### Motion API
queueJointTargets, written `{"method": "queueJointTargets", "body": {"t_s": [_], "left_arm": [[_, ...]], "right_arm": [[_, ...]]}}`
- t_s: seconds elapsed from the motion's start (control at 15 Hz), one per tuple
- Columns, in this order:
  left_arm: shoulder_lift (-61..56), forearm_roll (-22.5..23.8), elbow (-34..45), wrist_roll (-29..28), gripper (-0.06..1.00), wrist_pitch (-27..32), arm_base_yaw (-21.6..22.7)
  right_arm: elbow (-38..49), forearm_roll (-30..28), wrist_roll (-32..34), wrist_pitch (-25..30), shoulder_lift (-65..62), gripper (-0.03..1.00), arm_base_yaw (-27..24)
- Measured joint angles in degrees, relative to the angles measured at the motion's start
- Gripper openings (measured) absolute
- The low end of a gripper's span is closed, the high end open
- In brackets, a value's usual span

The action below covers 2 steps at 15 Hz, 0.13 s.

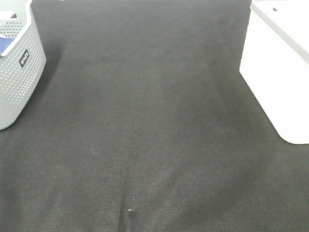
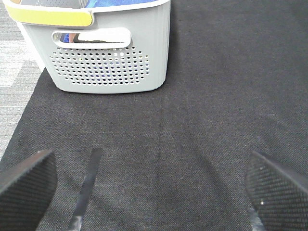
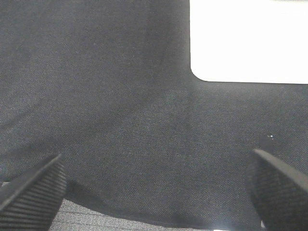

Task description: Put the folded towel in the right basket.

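At the far left corner of the desk (image 1: 145, 121) stands a grey perforated basket (image 1: 19, 67), and at the far right corner a plain white basket (image 1: 275, 72) — the dark cloth between them lies bare. No folded towel shows anywhere on that cloth. Blue fabric peeks over the grey basket's rim in the left wrist view (image 2: 103, 4); whether that is the towel I cannot tell.

So the step in hand looks like the very start or the very end: either the towel waits in the grey basket, or it already sits inside the white one, whose inside is hidden. If it is the start, the next move calls for the left arm to reach up and over the grey rim.

Both arms hang well above the desk near the front edge. The left gripper (image 2: 149, 190) is spread wide and holds nothing; the right gripper (image 3: 154, 192) is likewise released, its 2 ribbed pads well apart.
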Motion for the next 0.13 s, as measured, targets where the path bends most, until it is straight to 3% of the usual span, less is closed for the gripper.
{"method": "queueJointTargets", "body": {"t_s": [0.13], "left_arm": [[0.00, 0.00, 0.00, 0.00, 0.99, 0.00, 0.00]], "right_arm": [[0.00, 0.00, 0.00, 0.00, 0.00, 0.96, 0.00]]}}
